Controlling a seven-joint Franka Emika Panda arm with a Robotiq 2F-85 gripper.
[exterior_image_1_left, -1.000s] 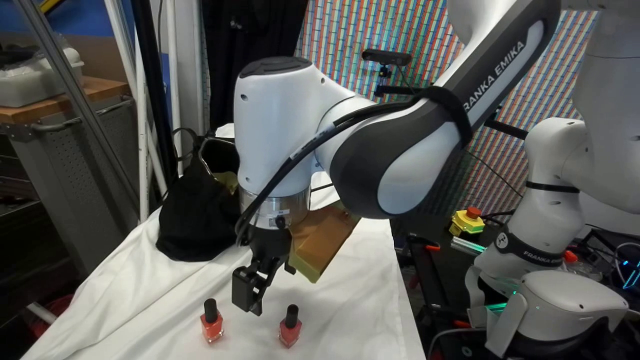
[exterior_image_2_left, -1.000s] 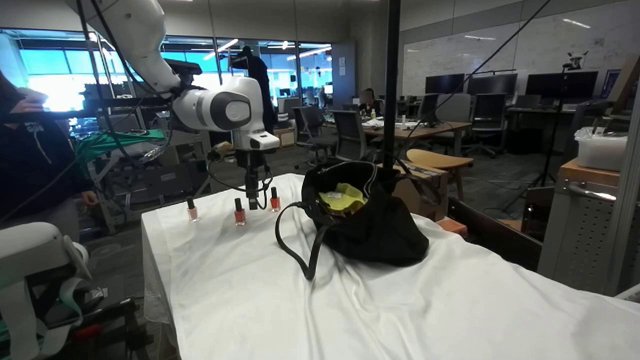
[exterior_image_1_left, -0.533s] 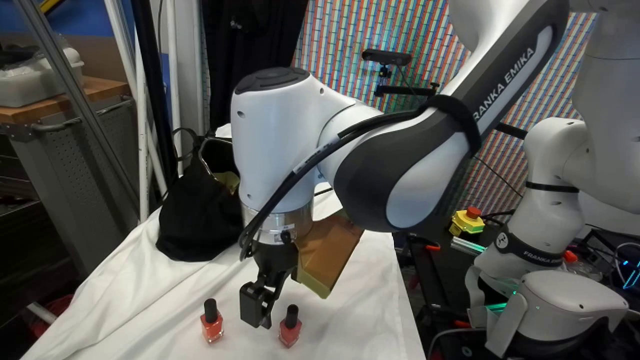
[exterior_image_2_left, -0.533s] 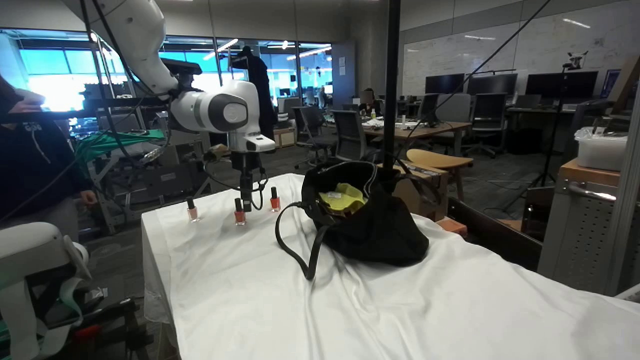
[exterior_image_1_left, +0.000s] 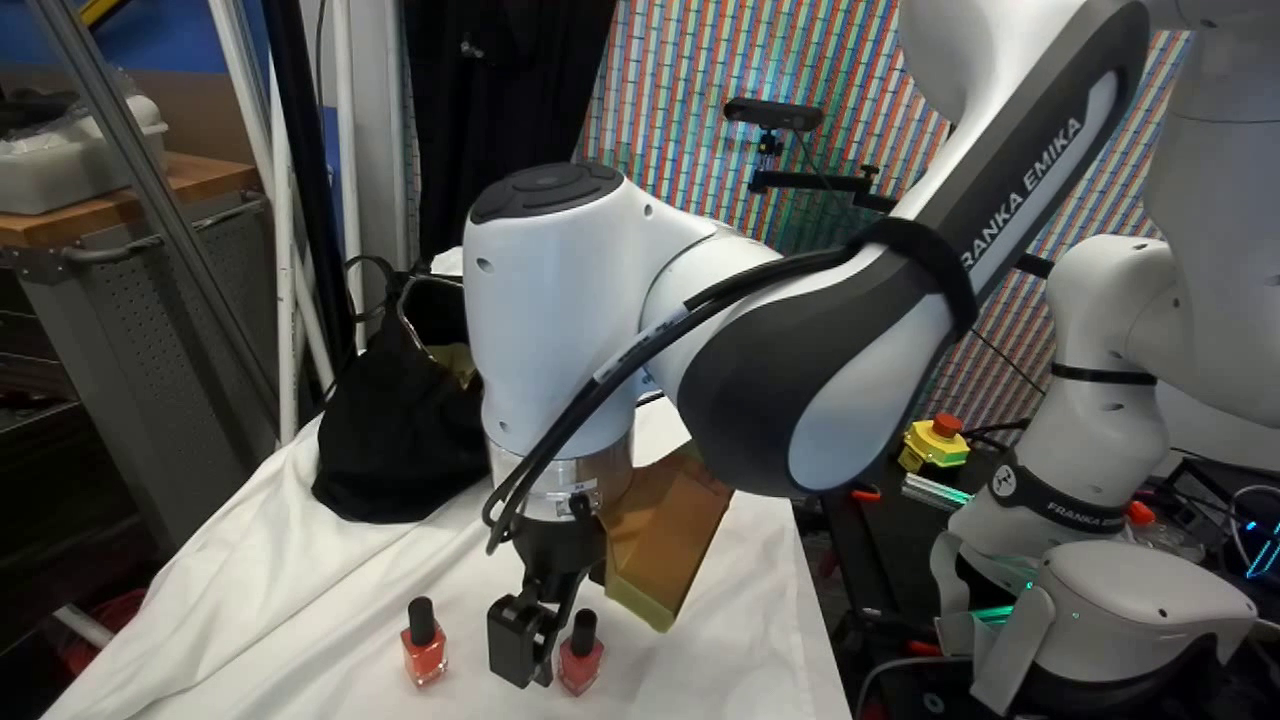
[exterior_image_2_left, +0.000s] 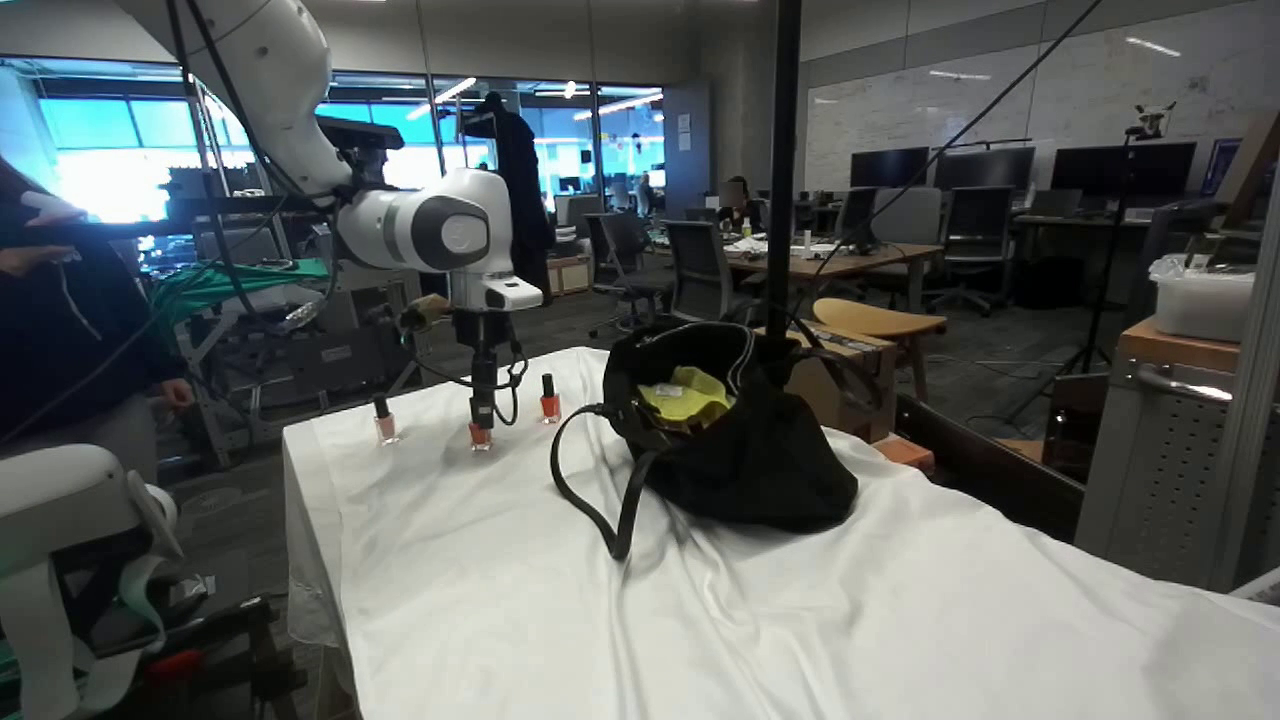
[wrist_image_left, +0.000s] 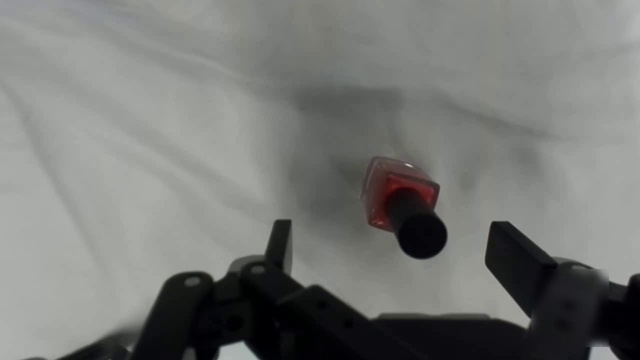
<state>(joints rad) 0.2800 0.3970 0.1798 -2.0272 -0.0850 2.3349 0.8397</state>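
— How does the arm (exterior_image_1_left: 780, 360) stand?
— In an exterior view it comes from the right and bends down; the gripper (wrist_image_left: 392, 237) points straight to the white cloth (exterior_image_2_left: 500, 600). Its jaws are wide apart and hold nothing. In the wrist view, the red bottle (wrist_image_left: 377, 200) stands upright between them, touching neither.
— And the surface, the room?
— The cloth has many folds. An exterior view shows an orange bottle (exterior_image_2_left: 550, 407) and an open black bag (exterior_image_2_left: 755, 450) to the right, a wooden desk (exterior_image_2_left: 890, 258) far behind.
— What is difficult to see?
— In an exterior view the black cap (wrist_image_left: 422, 237) merges with the gripper, and a person (exterior_image_2_left: 70, 330) is cut off at the left edge.
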